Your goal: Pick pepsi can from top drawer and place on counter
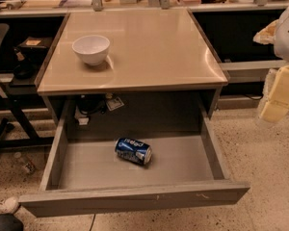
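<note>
Pepsi can (133, 151) is lying on its side in the open top drawer (135, 196), at 6 o'clock from the desk (149, 47). Gripper (279, 93) is hanging at 3 o'clock, well apart; it is open. Pick and place are both waiting.

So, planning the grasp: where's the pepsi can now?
The pepsi can lies sideways, centred in the top drawer below the counter; the hand is at far right.
</note>
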{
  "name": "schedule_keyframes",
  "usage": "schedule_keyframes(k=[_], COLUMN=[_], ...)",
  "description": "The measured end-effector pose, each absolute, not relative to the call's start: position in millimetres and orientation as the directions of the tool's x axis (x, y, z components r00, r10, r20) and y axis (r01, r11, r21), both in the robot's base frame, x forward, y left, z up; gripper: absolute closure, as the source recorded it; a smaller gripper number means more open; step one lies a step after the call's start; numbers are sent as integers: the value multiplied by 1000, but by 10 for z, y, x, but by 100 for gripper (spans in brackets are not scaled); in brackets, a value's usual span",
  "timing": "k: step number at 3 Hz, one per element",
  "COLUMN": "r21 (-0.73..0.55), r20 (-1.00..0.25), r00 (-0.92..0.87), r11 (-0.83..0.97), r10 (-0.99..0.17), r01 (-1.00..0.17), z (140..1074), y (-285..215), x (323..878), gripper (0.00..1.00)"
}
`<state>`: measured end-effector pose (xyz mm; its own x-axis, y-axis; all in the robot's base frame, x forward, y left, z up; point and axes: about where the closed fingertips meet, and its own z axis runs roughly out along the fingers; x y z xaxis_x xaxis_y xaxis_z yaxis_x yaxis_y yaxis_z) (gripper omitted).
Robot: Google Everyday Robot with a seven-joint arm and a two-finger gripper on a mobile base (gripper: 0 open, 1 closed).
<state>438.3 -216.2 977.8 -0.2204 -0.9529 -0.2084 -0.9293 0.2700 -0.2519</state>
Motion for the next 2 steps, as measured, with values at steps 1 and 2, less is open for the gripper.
schedule_keyframes(k=[1,2], r21=[-252,-216], r20=[-208,-217], r00=[-220,-224], r11=[270,271], r10=[-953,-950], r01=[-929,-938], z=[9778,9613], y=[-2162,-2026], x=[4383,4363], gripper=[0,0])
